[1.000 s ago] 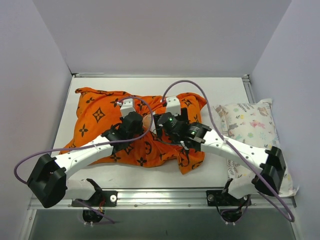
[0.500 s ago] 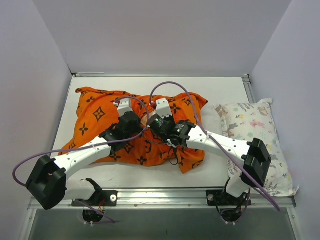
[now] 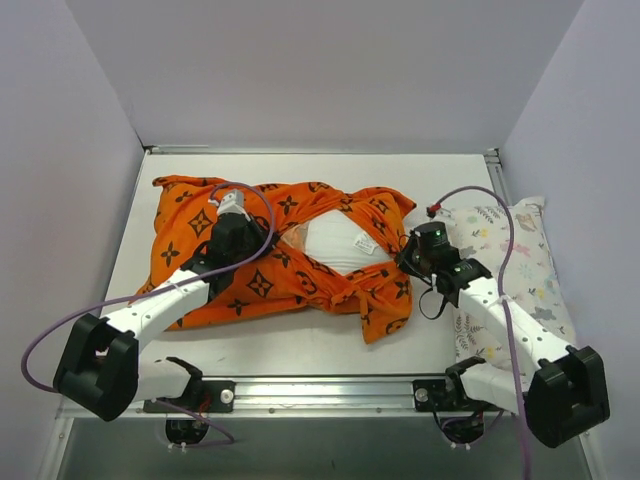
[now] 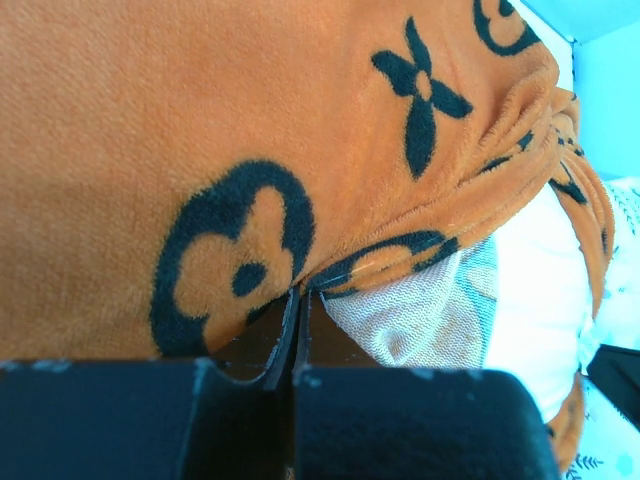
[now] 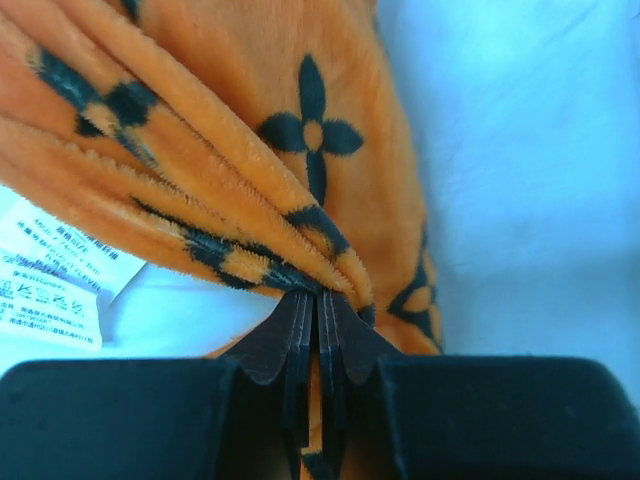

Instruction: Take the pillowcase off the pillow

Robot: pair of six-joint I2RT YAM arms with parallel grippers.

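The pillowcase (image 3: 195, 250) lies across the middle of the table (image 3: 300, 345), and its opening is pulled apart in the centre. There a part of the white pillow (image 3: 338, 245) shows, but most of the pillow is inside the cover. I judge that the step in hand is the widening of the opening, with one edge held on each side. The next move, I think, calls for pulling the two edges further apart and away from the pillow, so that the cover slides off without dragging the pillow along.

The left arm reaches from its base diagonally to the left half of the cover. The right arm passes over the small animal-print pillow (image 3: 510, 245) and bends toward the right end of the cover.

The left gripper (image 4: 298, 298) is pressed together on a fold of the orange fabric, beside a black flower motif. The right gripper (image 5: 318, 298) pinches a bunch of gathered pleats of the same fabric. A white care label (image 5: 48, 280) lies just beside it.
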